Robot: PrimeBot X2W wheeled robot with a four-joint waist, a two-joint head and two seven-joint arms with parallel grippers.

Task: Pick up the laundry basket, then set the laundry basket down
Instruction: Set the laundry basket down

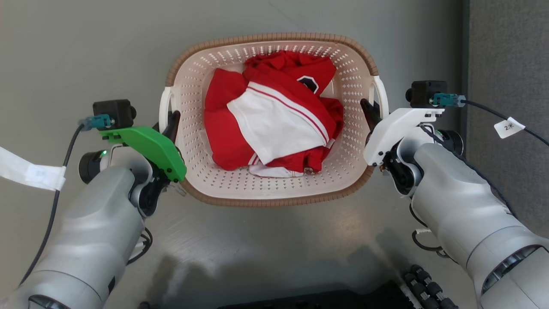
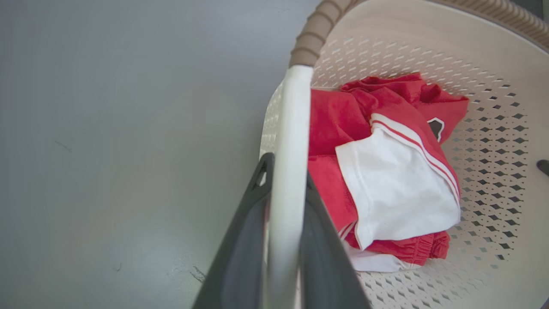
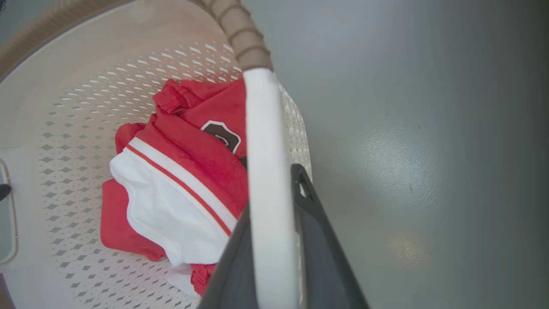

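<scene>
The laundry basket (image 1: 193, 86) is cream plastic with perforated walls and a brown woven-look rim, and it sits in the middle of the head view between my arms. Red and white clothes (image 1: 274, 116) lie inside it. My left gripper (image 1: 171, 122) is shut on the basket's white left handle (image 1: 164, 103); in the left wrist view that handle (image 2: 294, 120) runs between the dark fingers of the left gripper (image 2: 286, 169). My right gripper (image 1: 369, 112) is shut on the white right handle (image 1: 381, 92), which also passes between the right gripper (image 3: 274, 184). Whether the basket touches the floor I cannot tell.
Smooth grey floor (image 1: 85, 51) surrounds the basket. A darker grey carpeted strip (image 1: 506, 56) runs along the right edge. The dark base of the robot (image 1: 420, 287) shows at the bottom. Cables hang from both wrist cameras.
</scene>
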